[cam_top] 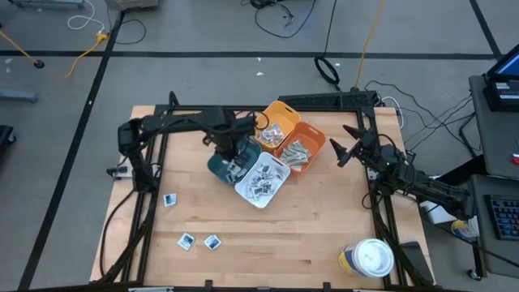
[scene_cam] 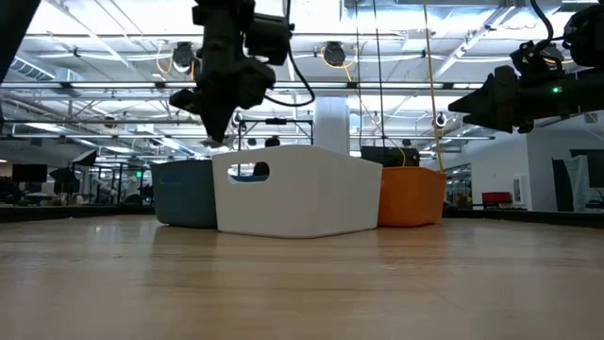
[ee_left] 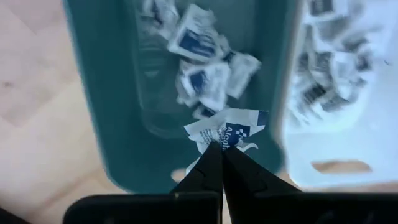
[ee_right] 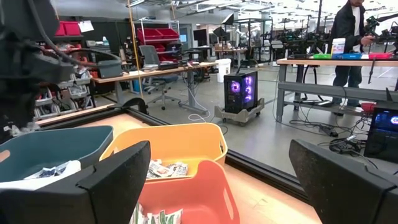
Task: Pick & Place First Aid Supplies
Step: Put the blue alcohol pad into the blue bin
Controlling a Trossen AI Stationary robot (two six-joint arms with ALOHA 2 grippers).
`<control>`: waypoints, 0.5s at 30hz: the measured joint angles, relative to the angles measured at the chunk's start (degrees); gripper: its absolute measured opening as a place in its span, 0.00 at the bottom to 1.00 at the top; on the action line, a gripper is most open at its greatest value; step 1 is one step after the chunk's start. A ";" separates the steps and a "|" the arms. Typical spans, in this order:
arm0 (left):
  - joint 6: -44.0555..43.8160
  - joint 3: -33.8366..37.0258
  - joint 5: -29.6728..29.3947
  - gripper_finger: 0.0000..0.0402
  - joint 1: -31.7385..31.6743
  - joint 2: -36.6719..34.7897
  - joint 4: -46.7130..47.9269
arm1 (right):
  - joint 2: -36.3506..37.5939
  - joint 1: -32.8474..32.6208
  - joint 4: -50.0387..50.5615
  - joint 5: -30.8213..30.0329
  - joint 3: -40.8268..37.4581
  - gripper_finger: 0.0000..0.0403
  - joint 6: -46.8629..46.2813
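Left gripper [ee_left: 219, 149] is pinched tight on one white packet with blue print [ee_left: 229, 132], and we see it hanging right above the teal bin [ee_left: 112, 124], where a bunch of similar blue-marked packets [ee_left: 202, 68] already lie. From above, that gripper [cam_top: 233, 154] sits over the cluster of four bins: teal bin, white bin [cam_top: 261, 180] full of packets, orange bin [cam_top: 302, 148] with the longer wrapped strips, and yellow bin [cam_top: 276, 126] with more packets. We also spot three loose packets on the wooden table [cam_top: 308, 235]: one [cam_top: 169, 199] near the left arm's side and a pair [cam_top: 199, 241] closer to the front edge. Right gripper [cam_top: 350, 144] hangs off beside the orange bin with its fingers spread wide, holding nothing. A round white-lidded tub [cam_top: 371, 258] stands at the table's front right corner.
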State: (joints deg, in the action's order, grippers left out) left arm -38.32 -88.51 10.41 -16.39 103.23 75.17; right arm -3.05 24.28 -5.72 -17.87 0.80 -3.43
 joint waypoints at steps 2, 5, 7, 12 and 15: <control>0.47 0.00 -1.83 0.00 -0.29 1.03 -0.06 | 0.02 0.00 0.00 0.00 0.02 0.94 -0.01; 1.32 0.00 -3.70 0.00 -0.32 3.35 -0.50 | 0.00 0.01 0.00 0.00 0.02 0.94 0.01; 1.86 0.00 -4.55 0.00 -0.32 5.00 -1.28 | 0.02 -0.01 0.00 0.00 0.02 0.94 0.01; 2.20 0.00 -5.53 0.00 -0.32 9.13 -2.96 | 0.00 0.00 0.00 0.00 0.02 0.94 -0.01; 2.22 0.02 -5.62 0.00 -0.32 11.18 -4.69 | 0.01 0.01 0.00 0.00 0.01 0.94 0.01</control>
State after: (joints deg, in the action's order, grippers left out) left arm -36.10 -88.49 4.79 -16.71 114.41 70.48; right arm -3.04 24.29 -5.72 -17.87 0.81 -3.42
